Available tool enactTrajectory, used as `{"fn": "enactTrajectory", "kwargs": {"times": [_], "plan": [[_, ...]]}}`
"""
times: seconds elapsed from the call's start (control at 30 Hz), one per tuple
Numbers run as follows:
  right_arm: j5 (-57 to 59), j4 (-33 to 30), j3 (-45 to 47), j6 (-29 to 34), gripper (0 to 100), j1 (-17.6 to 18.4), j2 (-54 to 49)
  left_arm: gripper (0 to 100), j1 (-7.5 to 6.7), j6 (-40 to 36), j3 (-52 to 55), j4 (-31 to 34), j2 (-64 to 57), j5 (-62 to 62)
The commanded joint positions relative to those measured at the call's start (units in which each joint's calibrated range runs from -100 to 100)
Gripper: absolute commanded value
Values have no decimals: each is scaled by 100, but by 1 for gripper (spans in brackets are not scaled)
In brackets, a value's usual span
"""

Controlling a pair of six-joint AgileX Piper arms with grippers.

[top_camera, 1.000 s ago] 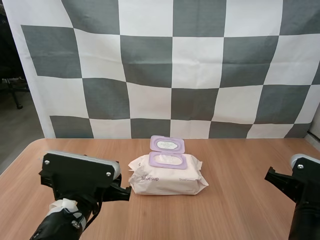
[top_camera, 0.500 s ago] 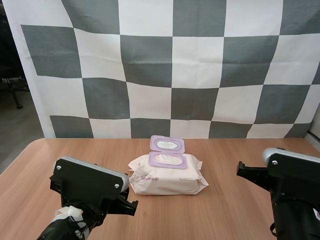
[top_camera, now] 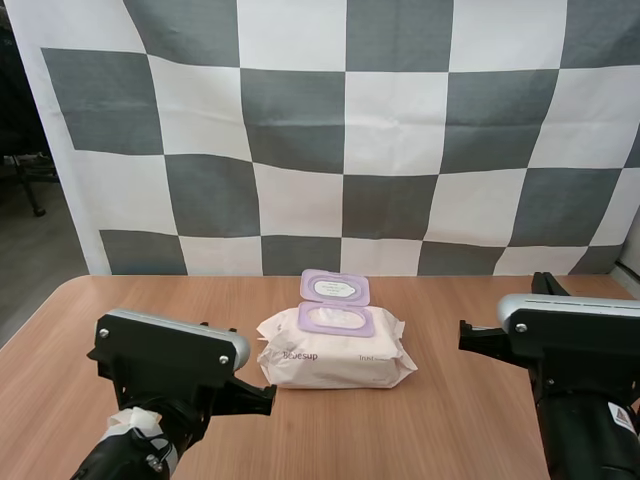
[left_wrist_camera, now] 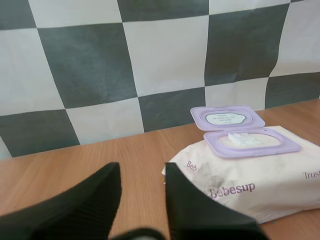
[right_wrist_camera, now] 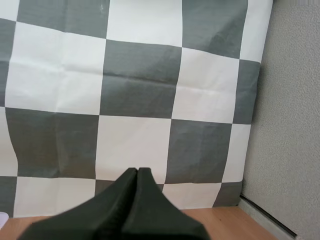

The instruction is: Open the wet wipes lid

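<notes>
Black arms bear grey-capped, screwed housings; the left wears white wrapping, perhaps tape.

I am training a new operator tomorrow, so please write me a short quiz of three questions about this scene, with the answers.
1. True or false: the lid of the wet wipes pack is closed.
2. Of the left gripper and the right gripper, which stands open? A. left B. right C. both
3. Missing word: the pack lies on a wooden ____.
Key: 1 false, the lid is flipped open. 2 A. 3 table.
</notes>
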Motion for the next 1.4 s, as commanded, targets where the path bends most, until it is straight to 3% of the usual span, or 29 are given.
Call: {"fn": "enactTrajectory", "kwargs": {"times": [0.0, 0.03, 0.1, 0.13, 0.2, 0.3, 0.43, 0.53, 0.6, 0.73, 0.83, 1.17, 1.37], "plan": [[314, -3625, 0, 5123, 0, -19, 0, 0, -1, -4, 0, 6, 0, -518], [381, -4194, 0, 6169, 0, -19, 0, 0, -1, -26, 0, 6, 0, -448], [404, -4582, 0, 6860, 0, -29, 0, 0, -1, -26, 0, 6, 0, -278], [404, -5371, 0, 7577, 0, -42, 0, 0, -1, -26, 0, 109, 0, 169], [404, -6427, 0, 8126, 0, -51, 0, 0, -8, -188, 0, 169, 0, 160], [351, -7252, 0, 7980, 0, -51, 0, 0, -8, -734, 0, 565, 0, -25], [234, -7271, 0, 7688, 0, -51, 0, 0, -15, -1523, 0, 1159, 0, -204], [327, -7271, 0, 7689, 0, -51, 0, 0, -126, -1874, 0, 1521, 0, -291], [854, -7281, 0, 7689, 0, -51, 0, 0, -219, -2336, 0, 1998, 0, -360], [2613, -7980, 0, 7689, 0, -51, 0, 0, -215, -3324, 0, 2867, 0, -410], [3399, -8497, 0, 7689, 0, -51, 0, 0, -197, -3356, 0, 2856, 0, -410], [6195, -8512, 0, 7734, 0, -51, 0, 0, -197, -3356, 0, 2817, 0, -410], [6145, -8528, 0, 7734, 0, -51, 0, 0, -197, -3359, 0, 2804, 0, -410]]}}
